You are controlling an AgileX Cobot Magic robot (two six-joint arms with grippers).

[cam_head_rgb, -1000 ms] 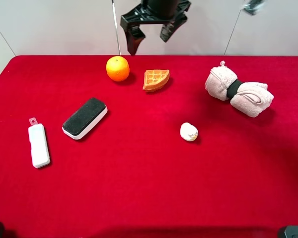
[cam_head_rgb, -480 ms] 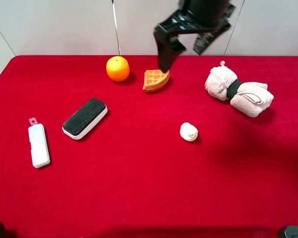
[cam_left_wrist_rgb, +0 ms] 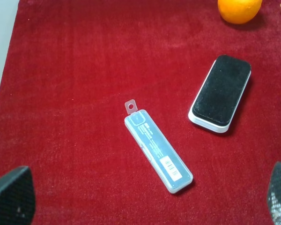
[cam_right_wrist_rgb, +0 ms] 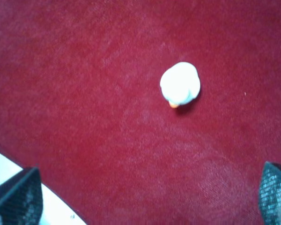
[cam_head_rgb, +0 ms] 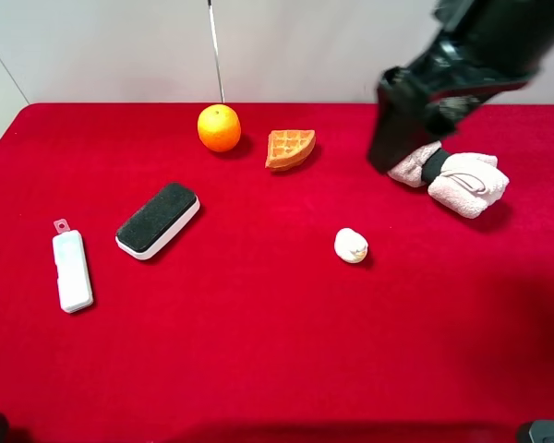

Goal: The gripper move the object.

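The round orange fruit (cam_head_rgb: pixel 219 127) sits on the red cloth at the back left, beside the waffle wedge (cam_head_rgb: pixel 289 149). It also shows at the edge of the left wrist view (cam_left_wrist_rgb: pixel 239 8). My right gripper (cam_head_rgb: pixel 408 138) hangs at the back right, blurred, over the near end of the pink rolled towel (cam_head_rgb: pixel 452 175), far from the orange. In the right wrist view its fingertips (cam_right_wrist_rgb: pixel 16 197) stand wide apart and empty above the small white lump (cam_right_wrist_rgb: pixel 180 83). My left gripper (cam_left_wrist_rgb: pixel 145 194) is open and empty, above the clear case (cam_left_wrist_rgb: pixel 158 146).
A black-topped eraser (cam_head_rgb: pixel 157 220) and a white plastic case (cam_head_rgb: pixel 72 270) lie at the left. The white lump (cam_head_rgb: pixel 351 245) lies right of centre. The eraser also shows in the left wrist view (cam_left_wrist_rgb: pixel 220 93). A thin pole (cam_head_rgb: pixel 214 51) stands behind the orange.
My right arm has swung right, from above the orange, past the waffle, to the pink towel. The orange and the other objects have not moved.
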